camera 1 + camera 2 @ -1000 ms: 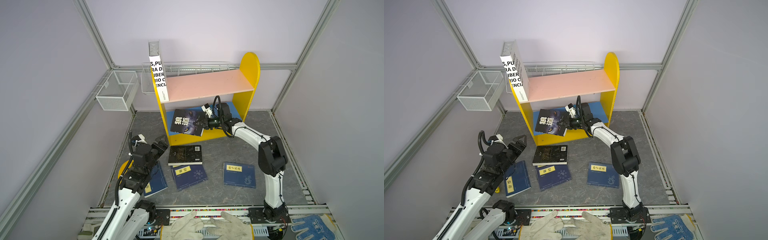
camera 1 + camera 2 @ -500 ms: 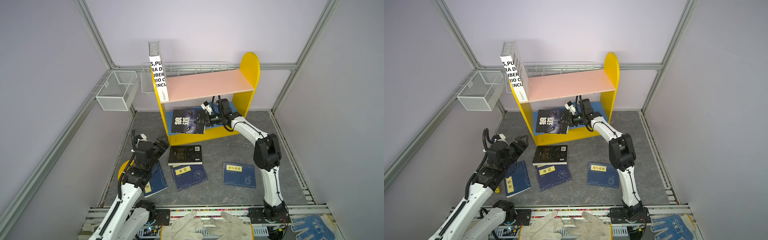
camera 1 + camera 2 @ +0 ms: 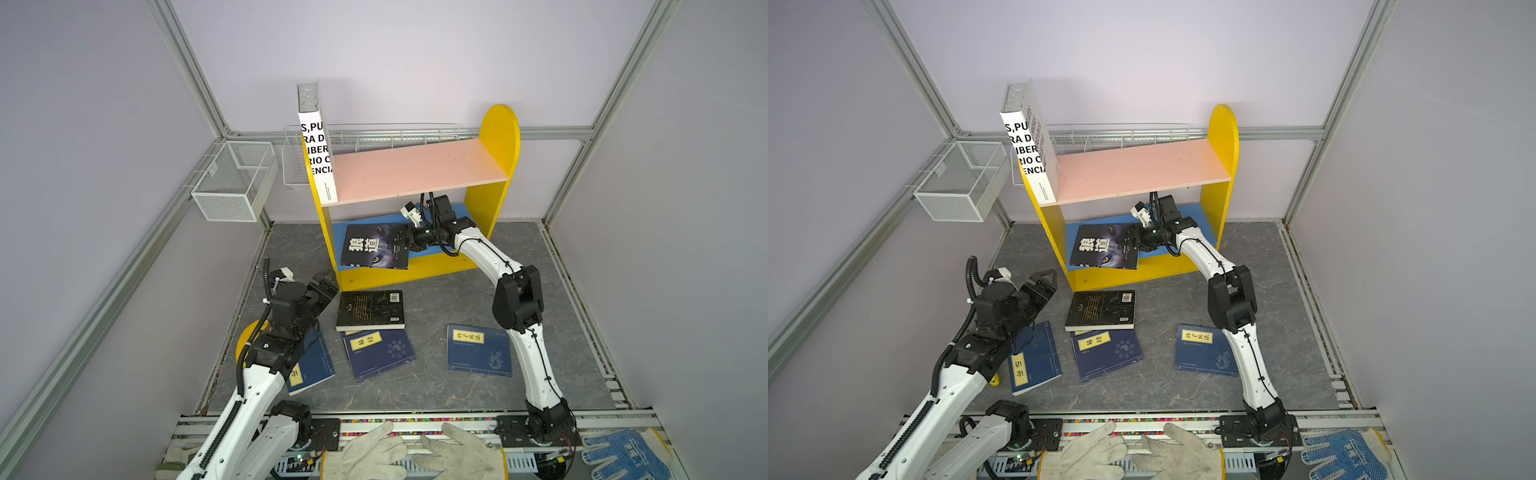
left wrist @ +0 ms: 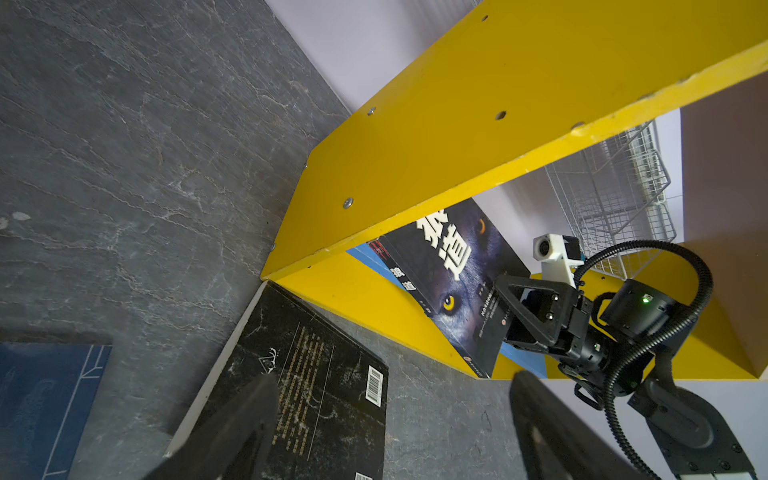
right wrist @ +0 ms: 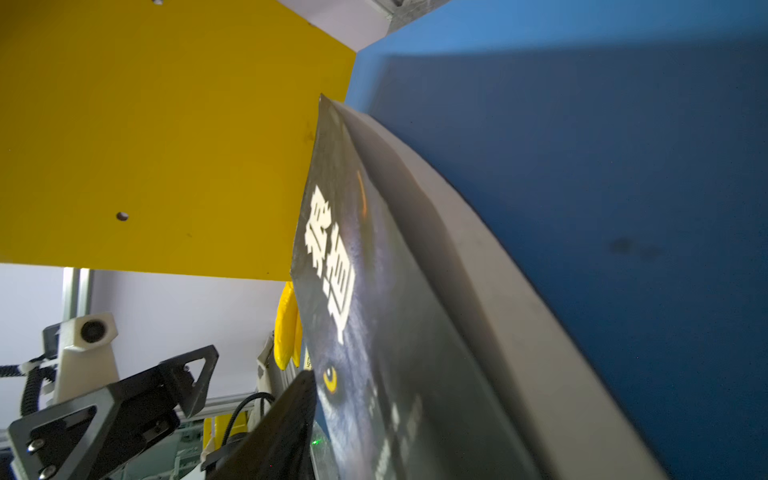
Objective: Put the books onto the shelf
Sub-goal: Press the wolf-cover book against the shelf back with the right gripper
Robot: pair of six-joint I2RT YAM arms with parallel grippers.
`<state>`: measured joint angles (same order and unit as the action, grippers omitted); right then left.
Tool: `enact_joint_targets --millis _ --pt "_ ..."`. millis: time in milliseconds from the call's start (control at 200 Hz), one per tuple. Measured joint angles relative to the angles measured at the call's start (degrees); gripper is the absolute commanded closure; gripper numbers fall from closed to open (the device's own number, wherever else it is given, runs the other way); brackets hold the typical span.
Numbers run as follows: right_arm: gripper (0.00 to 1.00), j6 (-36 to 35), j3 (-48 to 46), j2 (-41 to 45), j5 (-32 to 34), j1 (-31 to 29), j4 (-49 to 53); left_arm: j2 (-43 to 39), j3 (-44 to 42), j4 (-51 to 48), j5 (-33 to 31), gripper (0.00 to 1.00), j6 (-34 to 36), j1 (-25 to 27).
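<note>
Black wolf-face book (image 3: 374,251) lies tilted on the shelf's blue board (image 3: 374,219).

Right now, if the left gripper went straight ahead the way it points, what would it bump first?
Probably the yellow shelf, low on its side panel. The open left gripper aims at it, just above the black paperback; depth is hard to judge.
</note>
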<state>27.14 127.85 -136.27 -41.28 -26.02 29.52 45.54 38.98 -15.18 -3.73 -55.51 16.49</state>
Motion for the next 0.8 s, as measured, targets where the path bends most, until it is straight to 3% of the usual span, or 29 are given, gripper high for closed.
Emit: enact_joint_targets --millis 140,295,600,800 --pt "0.37 -0.52 -1.7 3.26 11.08 0.63 2.34 0.15 0.0 0.59 0.39 0.12 -0.22 0.0" --pt "0.39 -0.59 -7.39 7.85 18.47 1.14 2.6 0.39 -0.11 1.18 0.72 0.12 -0.22 0.0" --pt "0.61 1.62 -17.53 13.25 21.59 -0.35 -3.08 1.99 -1.01 2.45 1.44 0.12 -0.2 0.0" --pt "0.63 1.62 -16.57 13.0 21.92 -2.58 -3.39 7.28 0.0 3.37 3.13 0.08 3.43 -1.33"
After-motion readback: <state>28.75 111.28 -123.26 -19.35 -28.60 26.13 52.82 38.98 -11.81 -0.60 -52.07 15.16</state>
